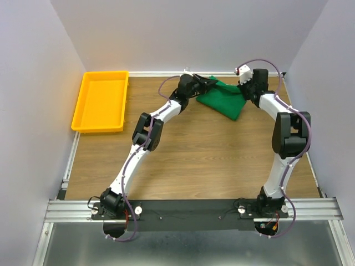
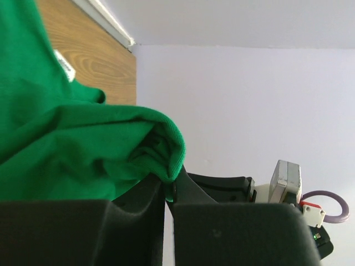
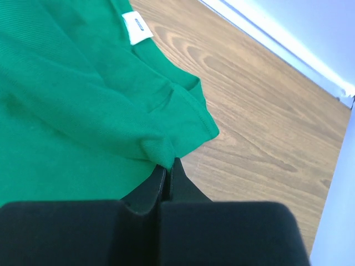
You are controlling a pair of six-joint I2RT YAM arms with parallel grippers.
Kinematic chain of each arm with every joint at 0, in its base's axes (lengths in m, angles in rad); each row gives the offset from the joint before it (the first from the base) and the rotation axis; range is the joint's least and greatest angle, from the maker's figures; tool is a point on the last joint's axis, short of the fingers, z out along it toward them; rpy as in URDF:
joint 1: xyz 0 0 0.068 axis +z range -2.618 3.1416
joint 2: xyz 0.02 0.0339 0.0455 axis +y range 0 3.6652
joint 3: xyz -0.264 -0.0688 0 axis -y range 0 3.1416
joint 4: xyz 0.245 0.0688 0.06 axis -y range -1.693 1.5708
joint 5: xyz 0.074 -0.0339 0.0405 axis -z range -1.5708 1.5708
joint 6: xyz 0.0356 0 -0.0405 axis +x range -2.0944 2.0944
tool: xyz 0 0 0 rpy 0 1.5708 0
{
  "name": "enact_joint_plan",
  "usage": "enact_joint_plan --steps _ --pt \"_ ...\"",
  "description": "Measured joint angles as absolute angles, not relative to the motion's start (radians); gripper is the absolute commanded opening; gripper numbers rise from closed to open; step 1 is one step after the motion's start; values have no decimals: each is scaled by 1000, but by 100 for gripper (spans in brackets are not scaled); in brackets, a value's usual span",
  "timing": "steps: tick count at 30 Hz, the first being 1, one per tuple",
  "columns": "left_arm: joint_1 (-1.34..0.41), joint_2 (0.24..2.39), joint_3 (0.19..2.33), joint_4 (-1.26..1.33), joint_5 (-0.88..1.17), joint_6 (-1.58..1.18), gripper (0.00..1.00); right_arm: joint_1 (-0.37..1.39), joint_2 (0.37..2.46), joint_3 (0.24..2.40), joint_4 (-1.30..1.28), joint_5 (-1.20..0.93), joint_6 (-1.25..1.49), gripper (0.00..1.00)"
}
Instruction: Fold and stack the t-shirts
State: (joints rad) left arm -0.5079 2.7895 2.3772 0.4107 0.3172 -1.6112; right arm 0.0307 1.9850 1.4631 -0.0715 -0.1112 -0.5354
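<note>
The green t-shirt (image 1: pixel 224 100) hangs bunched between my two grippers at the far end of the table, its lower part resting on the wood. My left gripper (image 1: pixel 206 83) is shut on a fold of the shirt's edge, seen in the left wrist view (image 2: pixel 168 180) with cloth (image 2: pixel 83 149) draped over the fingers. My right gripper (image 1: pixel 244 87) is shut on another edge of the shirt, seen in the right wrist view (image 3: pixel 166 166). The white neck label shows in the right wrist view (image 3: pixel 136 27) and in the left wrist view (image 2: pixel 65 65).
A yellow tray (image 1: pixel 101 100) stands at the far left of the wooden table (image 1: pixel 194 160). White walls close the back and both sides. The right arm's wrist shows in the left wrist view (image 2: pixel 288 185).
</note>
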Motion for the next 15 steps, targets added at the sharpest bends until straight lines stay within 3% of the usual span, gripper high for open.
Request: enact_joint_plan --steps 6,10,14,15 --pt "-508 2859 2420 411 293 -1670 18 31 2051 1496 -34 -55 -511 1" --pt "-511 2870 2432 418 276 -1696 41 31 2081 1517 8 -7 -492 0" --pt "-510 2869 2436 456 265 -1696 54 31 2106 1544 34 24 -481 1" --pt "-509 2869 2436 464 264 -1693 55 31 2119 1559 39 33 -477 6"
